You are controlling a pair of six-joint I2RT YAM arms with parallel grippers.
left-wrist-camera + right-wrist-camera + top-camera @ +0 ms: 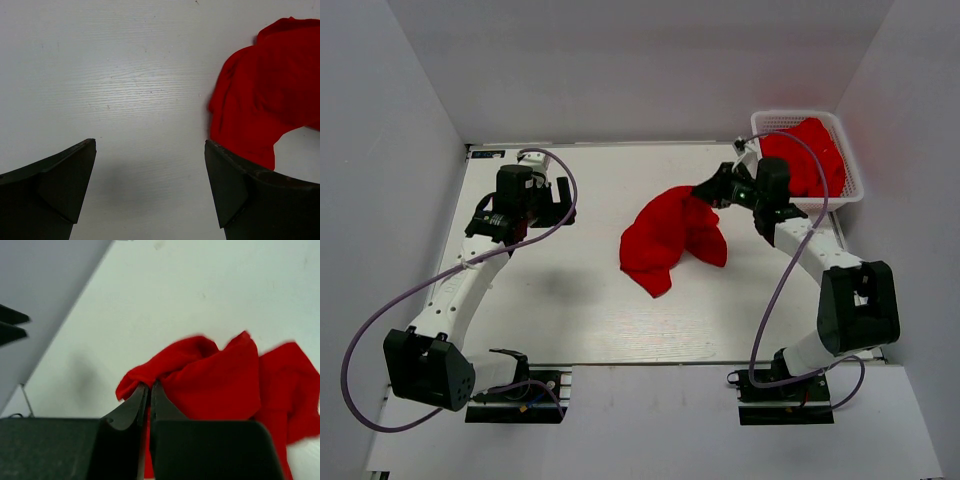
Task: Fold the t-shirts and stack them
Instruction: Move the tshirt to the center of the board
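Observation:
A crumpled red t-shirt (670,238) lies bunched on the white table, right of centre. My right gripper (705,187) is shut on its upper right edge and holds that part lifted; the right wrist view shows the jaws (149,386) pinched on the cloth (215,380). More red t-shirts (810,155) are piled in the white mesh basket (850,185) at the back right. My left gripper (563,203) is open and empty over bare table at the left; its wrist view shows the gripper (150,160) spread wide, with the t-shirt (270,110) to its right.
White walls enclose the table on the left, back and right. The basket stands against the right wall. Purple cables loop from both arms, and the arm bases sit at the near edge.

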